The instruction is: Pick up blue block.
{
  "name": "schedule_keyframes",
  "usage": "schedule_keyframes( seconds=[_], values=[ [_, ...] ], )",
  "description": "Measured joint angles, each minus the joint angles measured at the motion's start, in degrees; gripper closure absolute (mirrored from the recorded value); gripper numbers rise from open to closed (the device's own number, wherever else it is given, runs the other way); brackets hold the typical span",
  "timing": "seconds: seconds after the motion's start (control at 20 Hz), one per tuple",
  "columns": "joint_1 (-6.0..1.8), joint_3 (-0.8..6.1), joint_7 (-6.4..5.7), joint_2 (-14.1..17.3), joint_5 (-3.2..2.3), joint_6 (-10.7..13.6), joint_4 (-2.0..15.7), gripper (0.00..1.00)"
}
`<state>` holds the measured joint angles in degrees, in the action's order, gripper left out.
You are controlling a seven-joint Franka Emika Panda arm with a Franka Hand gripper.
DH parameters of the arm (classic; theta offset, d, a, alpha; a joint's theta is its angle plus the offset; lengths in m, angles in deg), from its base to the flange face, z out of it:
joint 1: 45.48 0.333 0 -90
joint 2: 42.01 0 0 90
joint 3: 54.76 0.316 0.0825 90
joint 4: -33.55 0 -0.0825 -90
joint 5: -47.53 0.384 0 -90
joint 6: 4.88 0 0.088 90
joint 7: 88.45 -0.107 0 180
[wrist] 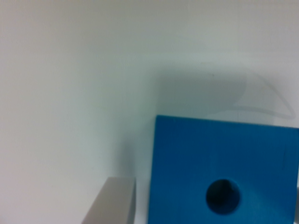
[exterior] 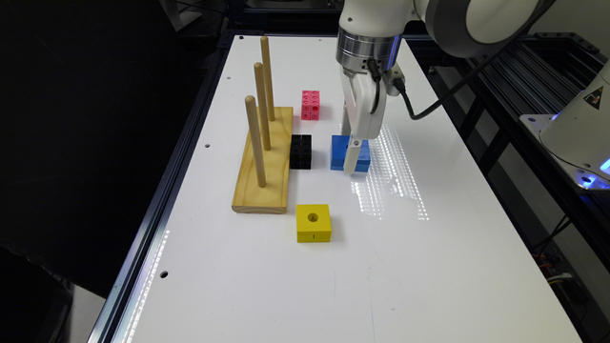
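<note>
Claw [exterior: 353, 159] low over the white table [exterior: 429, 267], just right of centre in the upper half of the exterior view, it hangs straight down from the arm's silver wrist ring, with a black cable looping off toward the frame's right. Its white finger [exterior: 351, 161] runs down across the near face of the blue block [exterior: 339, 151], reaching almost to the table. In the wrist view one grey finger [wrist: 112, 203] stands just beside the block's [wrist: 224, 154] edge with a thin gap between them, so the claw is spread around the block and not pinching it (the other finger is out of frame). That block sits flat on the table, solid blue, with a round dark hole in its top face. It lies squarely with the table's edges, but its long axis cannot be told, the claw covering part of it. Just left of it in the exterior view is a black studded block [exterior: 300, 151], a pink one [exterior: 310, 105] behind, a yellow block [exterior: 313, 223] with a hole nearer the frame's bottom, and a wooden peg board [exterior: 265, 162] farther left.
</note>
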<state>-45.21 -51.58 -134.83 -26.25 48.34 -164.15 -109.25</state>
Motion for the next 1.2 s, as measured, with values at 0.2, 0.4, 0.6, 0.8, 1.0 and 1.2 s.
schedule_keyframes(
  seconds=[0.2, 0.4, 0.6, 0.8, 1.0, 1.2],
  values=[
    [0.0, 0.01, 0.0, 1.32, 0.0, -0.92, 0.01, 0.0],
    [-0.01, 0.01, 0.0, 1.67, 0.0, -1.51, 0.13, 1.0],
    [-0.01, 0.01, 0.0, 1.67, 0.0, -1.51, 0.13, 1.0],
    [-0.03, 0.01, 0.0, 1.66, 0.0, -1.49, 0.13, 1.0],
    [-0.12, -0.01, 0.0, 1.62, 0.0, -1.44, 0.12, 1.0],
    [-0.12, -0.01, -0.01, 1.62, 0.0, -1.44, 0.12, 1.0]
  ],
)
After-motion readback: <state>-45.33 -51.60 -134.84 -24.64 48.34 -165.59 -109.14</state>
